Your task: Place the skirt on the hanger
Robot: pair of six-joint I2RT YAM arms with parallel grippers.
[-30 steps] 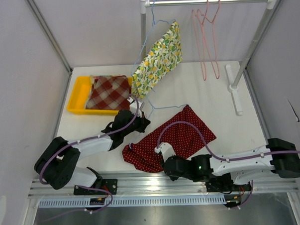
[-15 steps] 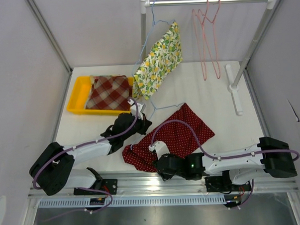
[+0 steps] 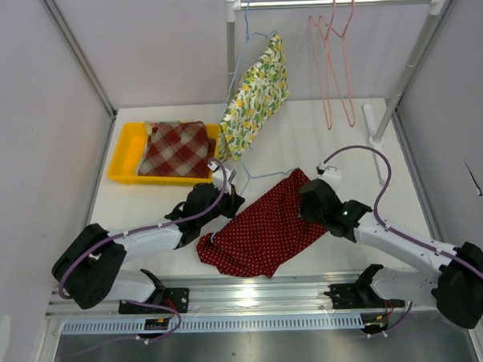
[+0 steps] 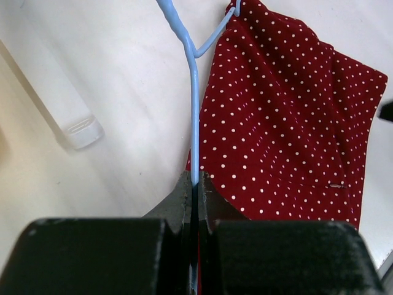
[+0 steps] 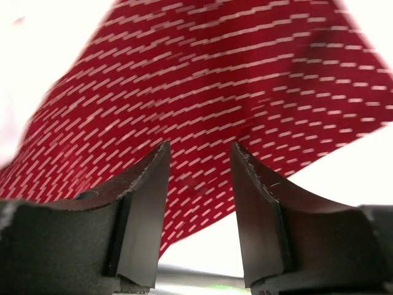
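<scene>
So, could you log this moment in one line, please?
left gripper: shut on blue hanger | right gripper: open over red skirt | skirt: not yet hung

Left and centre crowded; back right open.
Yellow tray point(image 3: 122, 162), hanging floral skirt point(image 3: 258, 96) and left arm point(image 3: 147, 233) blocked the left; bare table point(image 3: 304, 138) lay open between the red dotted skirt point(image 3: 271, 224) and the rack foot point(image 3: 376, 147).

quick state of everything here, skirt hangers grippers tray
red skirt, flat on the table, not hung
blue hanger, above the table, gripped
left gripper, shut on the blue hanger
right gripper, open above the skirt, holding nothing
floral garment, hanging from the rail
pink hangers, empty on the rail
yellow tray, holding a plaid cloth
</scene>
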